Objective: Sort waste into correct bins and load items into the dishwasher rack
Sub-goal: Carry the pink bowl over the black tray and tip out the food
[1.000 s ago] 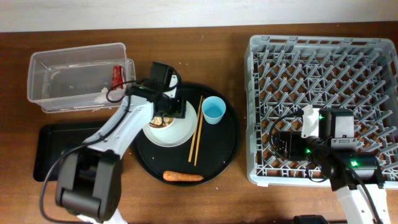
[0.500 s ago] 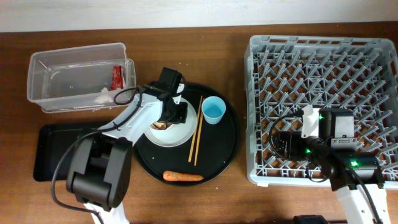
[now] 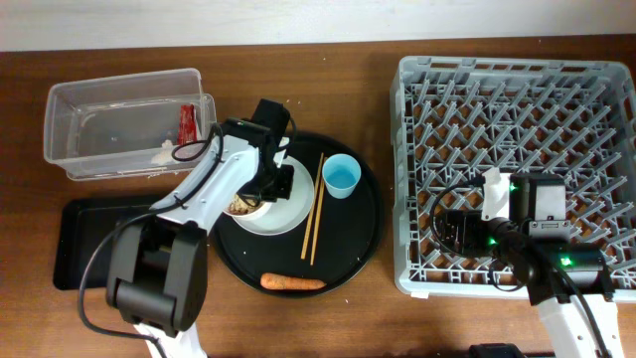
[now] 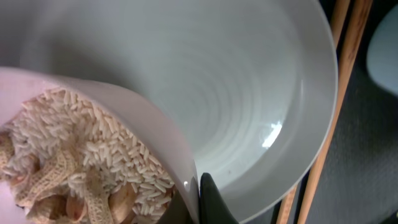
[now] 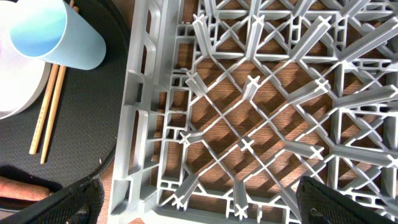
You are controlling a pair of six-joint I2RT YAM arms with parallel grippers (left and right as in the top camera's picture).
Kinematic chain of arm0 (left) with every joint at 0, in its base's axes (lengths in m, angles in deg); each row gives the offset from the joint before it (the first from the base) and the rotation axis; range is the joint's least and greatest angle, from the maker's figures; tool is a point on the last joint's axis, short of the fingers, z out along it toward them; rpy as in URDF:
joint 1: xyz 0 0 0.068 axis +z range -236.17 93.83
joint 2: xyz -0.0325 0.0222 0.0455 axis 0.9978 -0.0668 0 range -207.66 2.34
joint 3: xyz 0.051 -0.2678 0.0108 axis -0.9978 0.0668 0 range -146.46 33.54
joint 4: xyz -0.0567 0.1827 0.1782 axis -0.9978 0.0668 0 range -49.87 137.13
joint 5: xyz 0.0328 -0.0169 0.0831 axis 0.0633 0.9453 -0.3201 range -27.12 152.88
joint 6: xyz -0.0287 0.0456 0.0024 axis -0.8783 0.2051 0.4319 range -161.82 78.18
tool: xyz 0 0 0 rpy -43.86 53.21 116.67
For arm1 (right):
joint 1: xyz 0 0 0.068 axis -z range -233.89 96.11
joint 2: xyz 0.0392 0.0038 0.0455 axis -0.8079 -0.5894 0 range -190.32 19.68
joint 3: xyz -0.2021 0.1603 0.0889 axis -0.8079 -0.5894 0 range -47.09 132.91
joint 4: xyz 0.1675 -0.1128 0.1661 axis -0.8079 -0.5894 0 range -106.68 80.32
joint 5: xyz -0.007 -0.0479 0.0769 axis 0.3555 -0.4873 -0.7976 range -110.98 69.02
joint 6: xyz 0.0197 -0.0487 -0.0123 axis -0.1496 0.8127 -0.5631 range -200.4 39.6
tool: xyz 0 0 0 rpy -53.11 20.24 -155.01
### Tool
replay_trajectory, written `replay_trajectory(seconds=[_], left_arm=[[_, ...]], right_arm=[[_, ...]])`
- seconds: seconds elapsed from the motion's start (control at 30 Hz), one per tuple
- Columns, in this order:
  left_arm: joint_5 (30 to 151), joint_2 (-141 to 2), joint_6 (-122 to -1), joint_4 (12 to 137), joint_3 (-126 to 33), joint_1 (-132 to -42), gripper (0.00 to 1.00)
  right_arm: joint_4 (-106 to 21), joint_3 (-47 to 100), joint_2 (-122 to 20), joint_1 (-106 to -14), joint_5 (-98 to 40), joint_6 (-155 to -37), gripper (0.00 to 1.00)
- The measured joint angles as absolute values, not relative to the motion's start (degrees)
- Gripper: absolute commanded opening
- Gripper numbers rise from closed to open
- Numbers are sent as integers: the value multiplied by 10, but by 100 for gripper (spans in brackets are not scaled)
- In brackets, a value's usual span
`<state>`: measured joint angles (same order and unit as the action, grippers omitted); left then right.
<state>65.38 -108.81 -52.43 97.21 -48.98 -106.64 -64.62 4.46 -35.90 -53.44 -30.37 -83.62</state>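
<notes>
Bowl (image 4: 158,140) now farther left, seemingly between left fingers (image 4: 212,202).

Pinkish bowl (image 4: 146,134) of rice scraps (image 4: 74,162) above the pale plate (image 4: 236,81), chopsticks (image 4: 342,81) along its right edge.

You see: bowl (image 4: 124,106), rice scraps (image 4: 74,143) inside, over plate (image 4: 236,93) | wrapper (image 3: 186,121), tissue (image 3: 165,151) in tub (image 3: 70,99) | carrot (image 3: 292,282), cup (image 3: 341,177), chopsticks (image 3: 313,209) near plate

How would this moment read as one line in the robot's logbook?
left gripper: shut on bowl rim, over plate, rice inside | right gripper: open above rack | carrot: on tray
</notes>
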Motion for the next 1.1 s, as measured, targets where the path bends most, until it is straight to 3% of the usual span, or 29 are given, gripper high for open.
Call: replay_trajectory(seconds=[0.2,0.5,0.77,1.1], left_arm=[[640,-1005,-526,1062,-484,-1025,0],[677,-941,-526,1009,-404,-843,0],[843,-941,-468,918,-308,-691,0],[1201,-941,-341,893,-262,-486,0]], right_arm=[[-648,45,-359,-534,-304,-836,98],[-650,45,-359,-534,-304,-836,98],[-650,45,-359,-534,-304,-836,98],[-650,45,-359,-534,-304,-836,98]])
